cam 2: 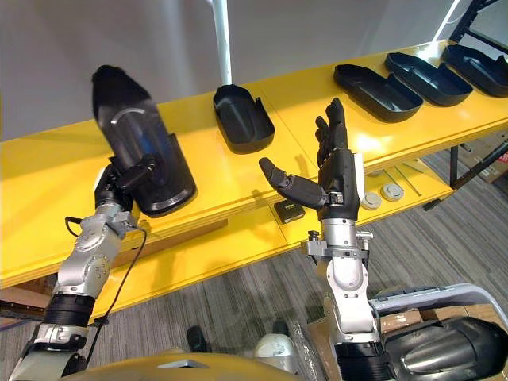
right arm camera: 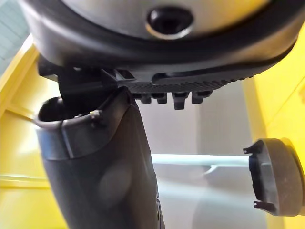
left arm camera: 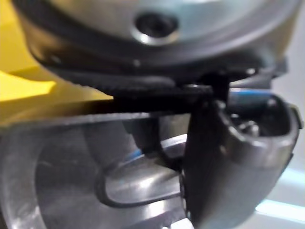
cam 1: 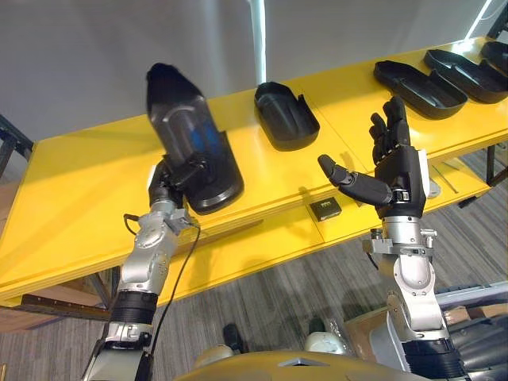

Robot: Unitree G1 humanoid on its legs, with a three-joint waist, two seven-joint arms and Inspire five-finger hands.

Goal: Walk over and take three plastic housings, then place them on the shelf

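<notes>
Left eye view shows the left hand raised over the yellow surface, its fingers and thumb curled round the lower end of a black plastic housing. That housing stands nearly upright and slightly tilted. Whether its lower end touches the surface I cannot tell.

The right hand is held up in front of the surface's near edge. It is fully open, with fingers straight and thumb spread to the side, and it holds nothing.

A second housing lies hollow side up on the surface, farther back and between the 2 hands. A row of 3 more housings lies along the surface to the right, well apart from the right hand.

On the lower ledge a small black box sits below the right thumb. A round disc and another disc lie side by side just past the right hand.
</notes>
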